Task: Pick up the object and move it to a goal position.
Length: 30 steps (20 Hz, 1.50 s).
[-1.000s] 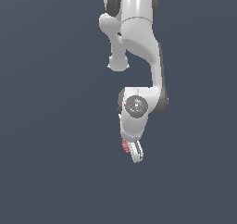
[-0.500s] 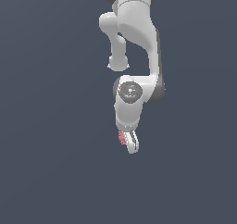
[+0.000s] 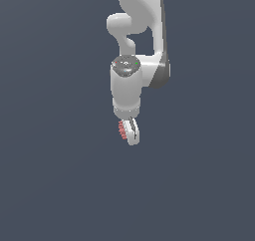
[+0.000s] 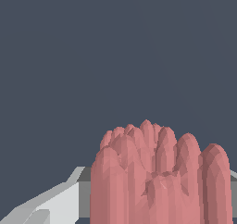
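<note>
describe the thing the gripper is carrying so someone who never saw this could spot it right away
In the exterior view, start at the white robot arm that hangs down the middle of the plain dark grey scene and follow it to the gripper at its lower end. The object is the small lump clamped there, on the exterior view's left of the fingers. It is the only salmon-red thing in sight, ridged and bumpy.

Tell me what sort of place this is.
Probably a bare physics-simulation scene, not a real room: a flat, featureless slate-grey backdrop with no table or walls, a smoothly rendered white robot arm, and a faceted, low-polygon salmon-red ridged lump at its gripper.
</note>
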### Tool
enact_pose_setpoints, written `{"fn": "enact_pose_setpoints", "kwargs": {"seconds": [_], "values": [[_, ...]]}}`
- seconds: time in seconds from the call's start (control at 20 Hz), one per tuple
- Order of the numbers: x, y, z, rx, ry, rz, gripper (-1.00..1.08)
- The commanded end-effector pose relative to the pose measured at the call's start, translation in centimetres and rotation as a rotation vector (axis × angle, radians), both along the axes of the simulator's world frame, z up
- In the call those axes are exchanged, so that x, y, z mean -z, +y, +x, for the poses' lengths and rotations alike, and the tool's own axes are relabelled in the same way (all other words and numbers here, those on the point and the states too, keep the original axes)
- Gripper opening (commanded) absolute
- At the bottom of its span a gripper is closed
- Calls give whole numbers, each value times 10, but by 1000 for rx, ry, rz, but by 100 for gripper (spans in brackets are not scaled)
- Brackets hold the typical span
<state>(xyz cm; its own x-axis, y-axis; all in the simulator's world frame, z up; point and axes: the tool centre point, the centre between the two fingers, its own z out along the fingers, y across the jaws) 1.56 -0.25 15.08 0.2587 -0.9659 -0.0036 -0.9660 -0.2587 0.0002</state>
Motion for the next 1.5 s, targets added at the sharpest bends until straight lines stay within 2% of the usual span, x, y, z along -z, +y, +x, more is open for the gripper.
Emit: {"fn": "enact_pose_setpoints", "kwargs": {"seconds": [0.0, 0.8, 1.15, 1.45], "values": [[-19, -10, -13, 0, 0, 1, -100], [-142, -74, -89, 1, 0, -1, -100], [-176, -91, -108, 1, -1, -3, -100], [-186, -96, -113, 1, -1, -4, -100]]}}
